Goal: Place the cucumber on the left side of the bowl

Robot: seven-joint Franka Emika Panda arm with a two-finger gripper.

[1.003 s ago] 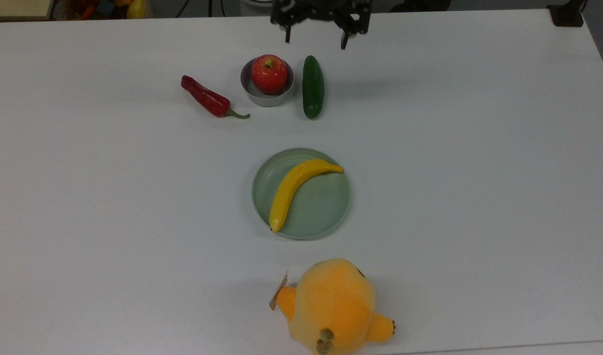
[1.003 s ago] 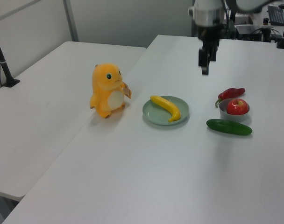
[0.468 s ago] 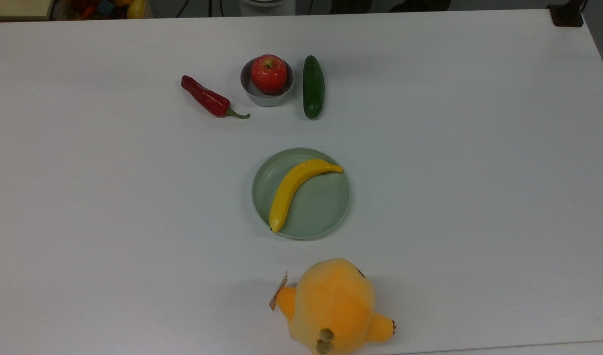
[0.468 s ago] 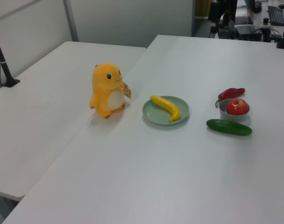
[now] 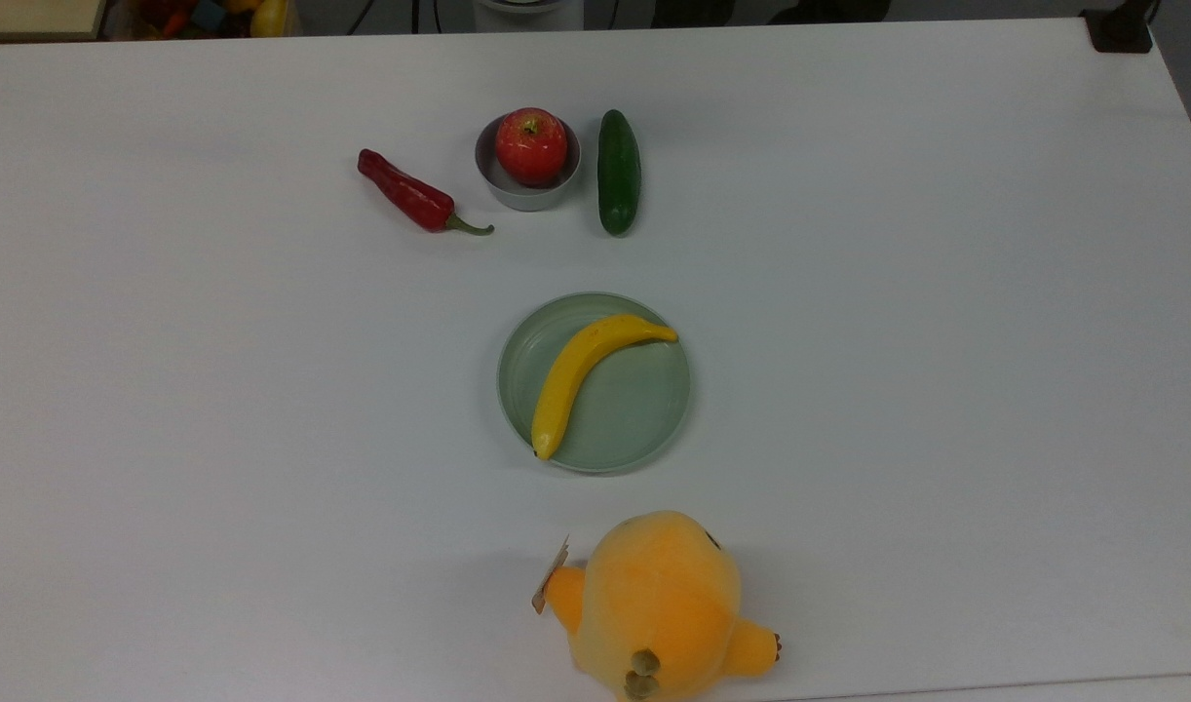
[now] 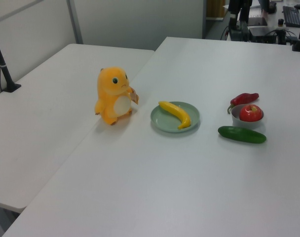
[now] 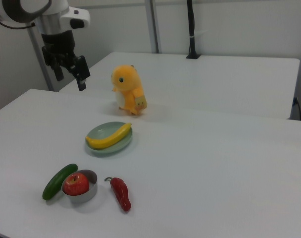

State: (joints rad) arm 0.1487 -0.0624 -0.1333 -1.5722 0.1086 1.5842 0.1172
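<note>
Right view: I see the hand (image 7: 69, 77) raised, fingers apart, holding nothing; cucumber (image 7: 59, 181) beside the bowl (image 7: 86, 193) on the right view's left

apple (image 5: 531, 144), chili (image 5: 407, 194), banana (image 5: 581, 375) (on plate (image 5: 634, 419))

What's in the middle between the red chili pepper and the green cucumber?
In the top view, the small grey bowl holding a red apple sits between them.

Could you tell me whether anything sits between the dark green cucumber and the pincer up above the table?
Nothing visible does. The open pincer hangs high over bare white table, and the glossy dark green cucumber lies uncovered beside the small grey metal bowl holding the red apple.
</note>
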